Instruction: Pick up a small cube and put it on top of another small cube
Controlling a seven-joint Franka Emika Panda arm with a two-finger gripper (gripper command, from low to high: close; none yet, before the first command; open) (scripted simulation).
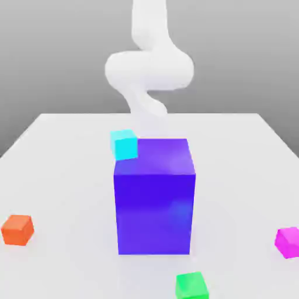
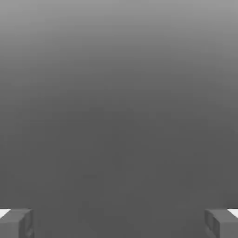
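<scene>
I am holding my gripper [image 2: 119, 223] spread wide and released, grasping nothing; in the hand view my two grey fingertips [image 2: 16, 223] are standing far apart at opposite sides, with only plain grey between them. No cube is lying between my fingers or touching them.

In the exterior view my white arm [image 1: 149, 67] is curling up behind the big blue block [image 1: 155, 195], which is sitting in the middle of the white table [image 1: 58, 152]; my hand is out of that camera's view. The small cyan cube [image 1: 124, 144] is showing at the block's upper corner on the exterior view's left; I cannot tell whether it is touching the block or resting behind it. The other small cubes are lying well apart from my arm, on the near side of the block: the orange cube [image 1: 17, 229] toward the exterior view's left, the green cube [image 1: 192, 285] in front of the block, and the magenta cube [image 1: 288, 241] toward the exterior view's right.
</scene>
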